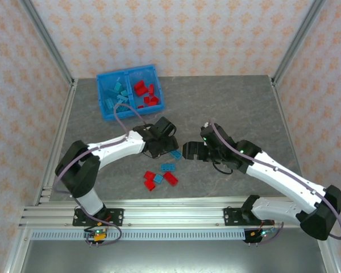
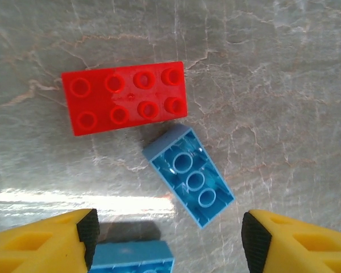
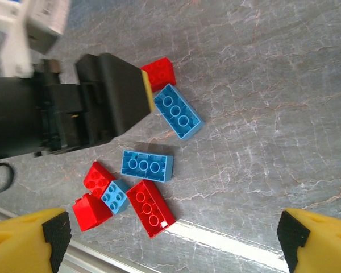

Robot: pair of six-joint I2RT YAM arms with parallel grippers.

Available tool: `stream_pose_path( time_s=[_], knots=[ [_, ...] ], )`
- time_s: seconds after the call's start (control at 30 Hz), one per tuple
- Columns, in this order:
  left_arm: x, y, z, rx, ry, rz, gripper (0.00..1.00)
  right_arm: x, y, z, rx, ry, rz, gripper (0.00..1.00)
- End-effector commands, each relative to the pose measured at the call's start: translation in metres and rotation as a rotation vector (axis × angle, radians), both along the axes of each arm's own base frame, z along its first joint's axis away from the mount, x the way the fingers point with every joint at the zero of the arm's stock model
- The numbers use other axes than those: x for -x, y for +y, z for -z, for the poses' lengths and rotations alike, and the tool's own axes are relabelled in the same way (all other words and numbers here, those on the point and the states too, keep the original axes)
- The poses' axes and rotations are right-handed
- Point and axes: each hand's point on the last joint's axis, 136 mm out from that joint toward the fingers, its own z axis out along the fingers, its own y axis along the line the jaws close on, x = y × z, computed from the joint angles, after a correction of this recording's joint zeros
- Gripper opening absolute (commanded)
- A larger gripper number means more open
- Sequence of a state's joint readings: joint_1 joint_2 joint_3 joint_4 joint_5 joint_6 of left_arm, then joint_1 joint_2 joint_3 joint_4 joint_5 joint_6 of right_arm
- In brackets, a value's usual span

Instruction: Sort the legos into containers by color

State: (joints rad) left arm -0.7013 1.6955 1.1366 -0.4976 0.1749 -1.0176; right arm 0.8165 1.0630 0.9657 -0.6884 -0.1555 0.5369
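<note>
Several legos loose | left jaws spread above blue lego

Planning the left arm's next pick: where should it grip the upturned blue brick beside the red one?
Come from above, clamping the blue brick across its long sides, pincer turned to its diagonal; the red brick crowds one short end.

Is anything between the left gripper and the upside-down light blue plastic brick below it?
Nothing visible. The left gripper hangs open over the light blue plastic brick; the red plastic brick lies beyond it, and another blue brick sits beside one jaw.
</note>
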Motion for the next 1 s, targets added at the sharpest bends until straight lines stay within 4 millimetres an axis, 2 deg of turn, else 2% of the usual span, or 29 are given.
stream_pose_path(
  time_s=[0.0,0.1,0.27,0.37,0.53,0.67,0.77,0.87,0.97],
  knots=[
    [-0.016,-0.019,-0.003,0.067,-0.013,-0.042,0.71,0.0,-0.019,-0.003,0.003,-0.038,0.07,0.95],
    [-0.014,-0.029,0.017,0.071,0.05,-0.022,0.71,0.003,-0.026,-0.004,0.002,-0.05,0.086,0.96],
    [-0.01,-0.03,0.042,0.037,0.099,-0.01,0.67,0.006,-0.031,-0.002,0.007,-0.046,0.096,0.97],
    [-0.003,-0.026,0.05,0.01,0.119,0.002,0.6,0.006,-0.03,0.0,0.005,-0.042,0.095,0.96],
    [0.008,-0.007,0.056,-0.059,0.126,0.009,0.41,0.005,-0.03,0.0,0.005,-0.044,0.097,0.96],
    [0.01,0.007,0.048,-0.112,0.097,0.018,0.35,0.006,-0.027,0.001,-0.002,-0.039,0.087,0.97],
    [0.007,0.016,0.036,-0.141,0.063,0.023,0.32,0.012,-0.017,0.005,-0.024,-0.005,0.026,0.96],
    [-0.004,0.025,0.014,-0.101,0.021,-0.004,0.3,0.027,0.006,0.014,-0.067,0.096,-0.096,0.96],
    [-0.025,0.05,-0.022,-0.101,-0.062,-0.047,0.3,0.038,0.026,0.021,-0.082,0.19,-0.179,0.94]
  ],
)
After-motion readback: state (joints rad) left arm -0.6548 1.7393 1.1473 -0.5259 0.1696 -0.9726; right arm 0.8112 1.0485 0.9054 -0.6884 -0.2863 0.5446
